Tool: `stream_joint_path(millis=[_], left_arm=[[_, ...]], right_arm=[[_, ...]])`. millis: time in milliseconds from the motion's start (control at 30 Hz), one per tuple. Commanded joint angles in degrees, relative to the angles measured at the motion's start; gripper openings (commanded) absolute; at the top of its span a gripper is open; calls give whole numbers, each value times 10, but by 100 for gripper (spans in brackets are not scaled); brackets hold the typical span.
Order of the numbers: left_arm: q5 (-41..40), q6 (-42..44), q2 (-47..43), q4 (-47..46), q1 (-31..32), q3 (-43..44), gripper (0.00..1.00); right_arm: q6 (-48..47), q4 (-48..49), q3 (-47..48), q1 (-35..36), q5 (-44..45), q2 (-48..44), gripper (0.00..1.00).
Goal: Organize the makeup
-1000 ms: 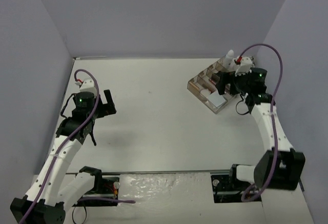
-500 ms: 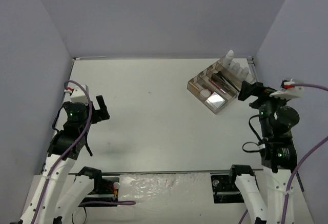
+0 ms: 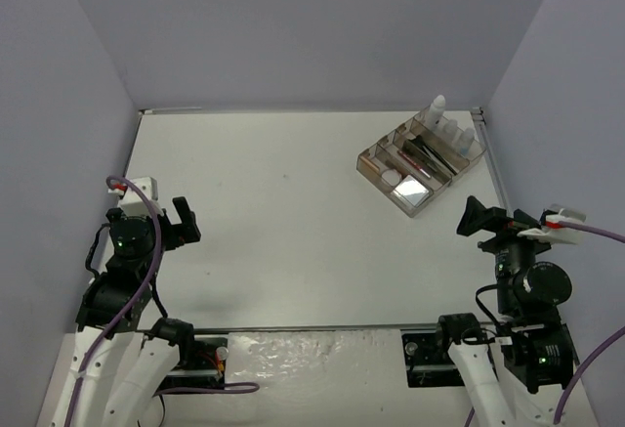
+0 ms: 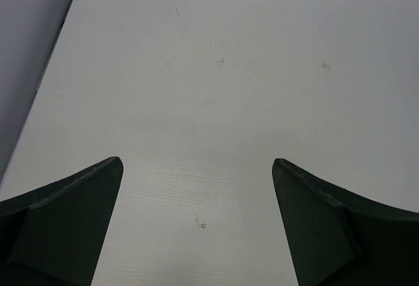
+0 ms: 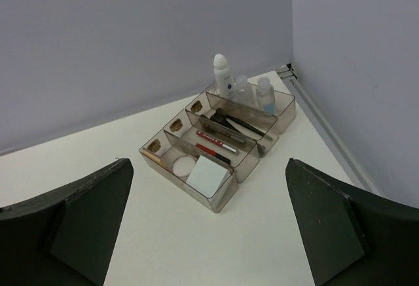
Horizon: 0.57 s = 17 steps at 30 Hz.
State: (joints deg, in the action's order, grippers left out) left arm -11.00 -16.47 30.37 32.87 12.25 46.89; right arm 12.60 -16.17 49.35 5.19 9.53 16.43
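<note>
The makeup lies in the smoky clear tray [image 3: 430,198] at the far right of the table. In the right wrist view the tray [image 5: 222,197] holds white-capped bottles [image 5: 224,74] at the back, black brushes [image 5: 237,123], red pencils [image 5: 216,144], a round white pad and a square mirror [image 5: 208,175]. My right gripper [image 3: 476,217] is open and empty, apart from the tray on its far side; it also shows in the right wrist view [image 5: 209,163]. My left gripper [image 3: 184,220] is open and empty over bare table at the left, as the left wrist view [image 4: 196,168] shows.
Grey walls close the table at the back and both sides. A metal rail [image 5: 327,132] runs along the right edge beside the tray. The arm bases and cables [image 3: 195,359] sit at the near edge.
My right gripper has drawn back from over the tray toward the near right edge. My left gripper has drawn back toward the near left. The tray has not moved.
</note>
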Motion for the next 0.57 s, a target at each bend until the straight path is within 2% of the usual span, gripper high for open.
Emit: stream_joint_path(millis=[0,533], left_arm=[[7,8,5,-8,-4,0,97],[-4,4,35,5,-4,2,97]], right_arm=[[-25,31,0,13,36,-15,100],[-37,47,-23,25,-2,-23,100]])
